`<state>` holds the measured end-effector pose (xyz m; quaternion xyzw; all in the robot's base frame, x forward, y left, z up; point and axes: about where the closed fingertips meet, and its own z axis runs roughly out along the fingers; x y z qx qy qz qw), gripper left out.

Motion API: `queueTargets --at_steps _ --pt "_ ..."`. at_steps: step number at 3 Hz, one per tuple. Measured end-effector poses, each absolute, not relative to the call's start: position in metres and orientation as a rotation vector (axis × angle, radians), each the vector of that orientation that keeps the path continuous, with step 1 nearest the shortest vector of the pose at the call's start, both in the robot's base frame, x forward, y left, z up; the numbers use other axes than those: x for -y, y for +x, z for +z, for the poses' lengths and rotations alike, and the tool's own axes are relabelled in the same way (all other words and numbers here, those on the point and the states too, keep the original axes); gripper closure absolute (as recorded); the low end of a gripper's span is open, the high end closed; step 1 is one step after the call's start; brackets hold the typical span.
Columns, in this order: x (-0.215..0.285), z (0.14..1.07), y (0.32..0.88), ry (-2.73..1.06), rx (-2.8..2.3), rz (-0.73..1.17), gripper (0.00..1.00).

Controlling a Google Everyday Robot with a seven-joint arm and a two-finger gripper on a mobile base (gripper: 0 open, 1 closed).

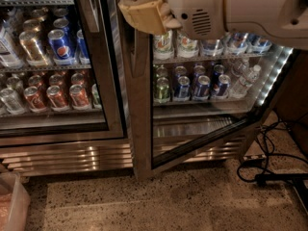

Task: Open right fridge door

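White arm (240, 8) reaches in from right, jaws top centre.

Matt tan hand (143, 14) up at the brushed-steel, clear-glass right fridge door (141, 109)

There are two glass doors: the right fridge door (140, 119) and the left door (113, 81). One tool (144, 14) sits at the top of the view, against the right door's steel frame. Behind the left glass, one blue Pepsi can (61, 47) faces out and three red cans (57, 96) stand in the front row below it. Through the right glass, the front row holds one green can (162, 89), three blue cans (201, 86) and one clear bottle (244, 82). One plastic bin (10, 203) stands on the floor at lower left.
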<state>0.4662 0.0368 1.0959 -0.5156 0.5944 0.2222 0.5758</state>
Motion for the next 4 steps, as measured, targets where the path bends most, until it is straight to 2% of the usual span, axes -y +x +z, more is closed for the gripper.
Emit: queueTargets --at_steps 2,3,4 --pt "-0.0369 1.0996 0.4594 -1.203 -1.412 0.504 1.0" --pt "-0.0331 1.0993 0.4603 -1.203 -1.412 0.504 0.82" --pt "-0.0331 1.0993 0.4603 -1.203 -1.412 0.504 0.59"
